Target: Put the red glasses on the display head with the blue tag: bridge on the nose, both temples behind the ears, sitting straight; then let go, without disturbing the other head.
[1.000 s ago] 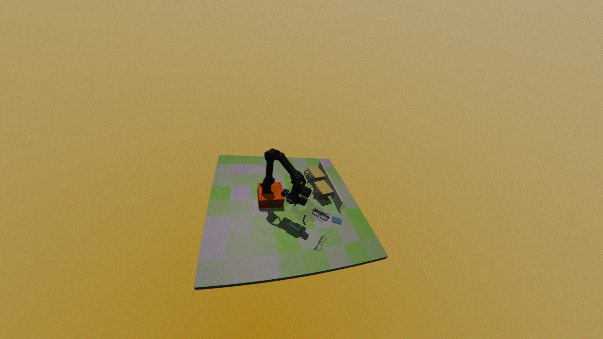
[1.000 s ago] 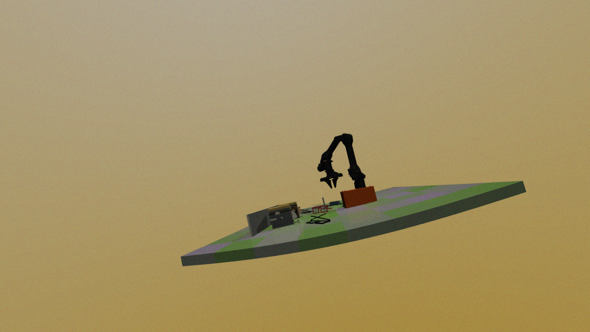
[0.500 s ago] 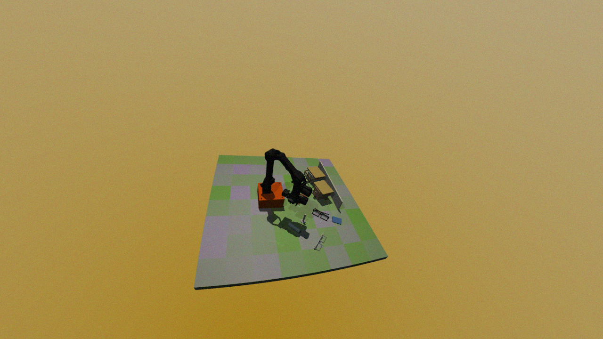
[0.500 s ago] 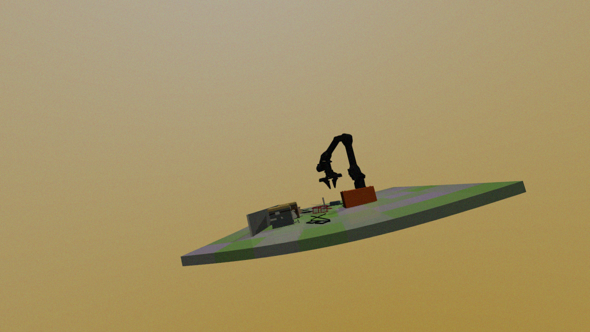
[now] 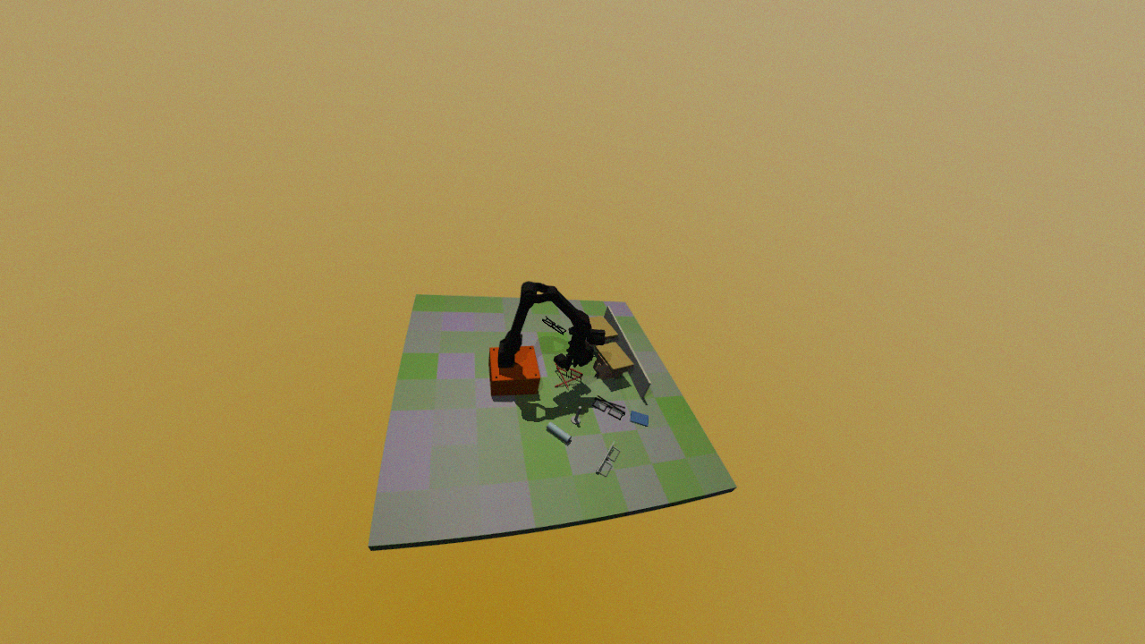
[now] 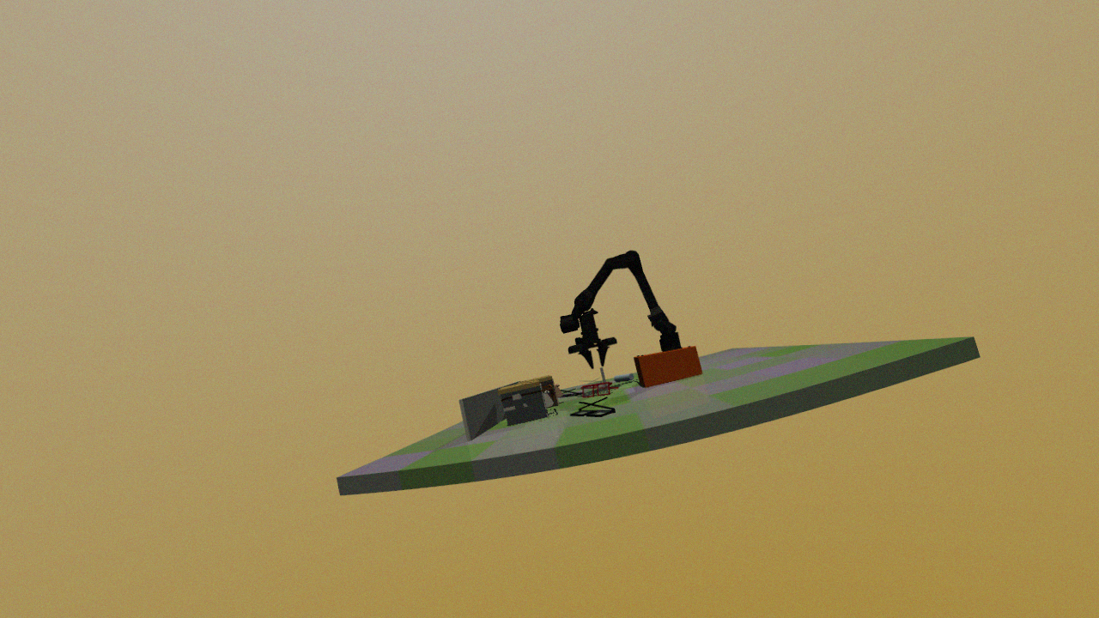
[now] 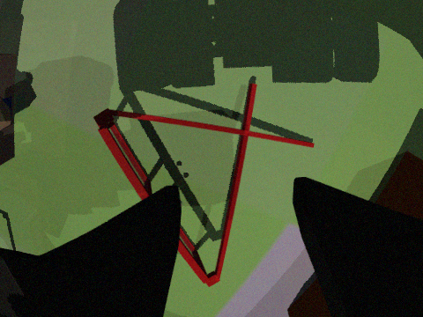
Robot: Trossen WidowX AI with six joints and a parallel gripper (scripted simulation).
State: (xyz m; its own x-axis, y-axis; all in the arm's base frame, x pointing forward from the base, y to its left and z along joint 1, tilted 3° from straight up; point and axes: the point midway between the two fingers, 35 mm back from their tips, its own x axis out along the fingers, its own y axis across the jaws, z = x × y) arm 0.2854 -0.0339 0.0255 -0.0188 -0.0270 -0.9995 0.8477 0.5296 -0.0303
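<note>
Red glasses (image 5: 572,373) (image 6: 596,390) (image 7: 238,176) on worktop (image 5: 448,512) (image 6: 691,430) (image 7: 264,185), temples crossed, not picked up yet. Jaws (image 5: 570,361) (image 6: 598,367) apart above, nothing held; lift, fitting, release all TBD.

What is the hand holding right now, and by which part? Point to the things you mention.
Nothing: the hand (image 5: 572,367) (image 6: 597,367) (image 7: 236,194) is open above the red glasses (image 5: 572,371) (image 6: 596,390) (image 7: 233,189).

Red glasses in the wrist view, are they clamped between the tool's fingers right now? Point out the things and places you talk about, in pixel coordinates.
No, the tool (image 6: 597,367) (image 7: 236,194) stands open above the red glasses (image 6: 596,390) (image 7: 234,185), its fingertips apart.
</note>
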